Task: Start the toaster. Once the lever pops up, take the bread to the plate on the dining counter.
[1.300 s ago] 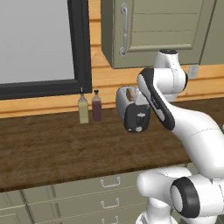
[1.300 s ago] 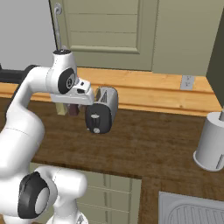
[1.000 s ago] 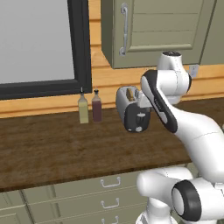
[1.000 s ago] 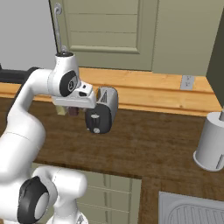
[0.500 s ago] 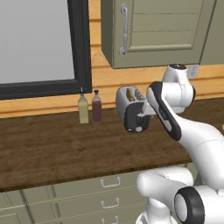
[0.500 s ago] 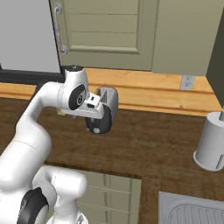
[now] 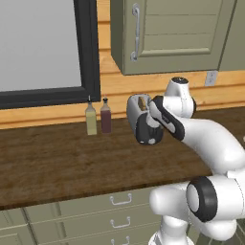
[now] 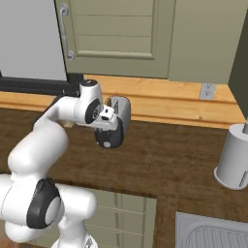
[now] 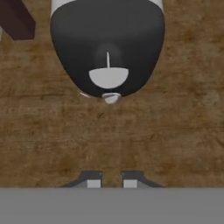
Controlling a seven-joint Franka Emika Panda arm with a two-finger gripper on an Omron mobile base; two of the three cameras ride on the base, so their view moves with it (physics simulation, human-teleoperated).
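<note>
In the left base view, the toaster (image 7: 143, 125) stands on the wood counter (image 7: 57, 158) against the back wall, just right of two small bottles (image 7: 97, 116); the bread (image 7: 142, 101) sits in a top slot, as suits toasting. The arm reaches in from the right, its hand held just short of the toaster's near end, evidently to work the lever. In the right base view, the gripper (image 8: 114, 125) sits close over the toaster's black end panel (image 8: 109, 137), and a grey canister (image 8: 235, 158) stands well apart to the right. In the hand view, the lever (image 9: 108, 77) sits low in its slot directly ahead, and the fingertips (image 9: 93, 180) stand nearly together, gripping nothing, apparently set for pushing rather than grasping.
</note>
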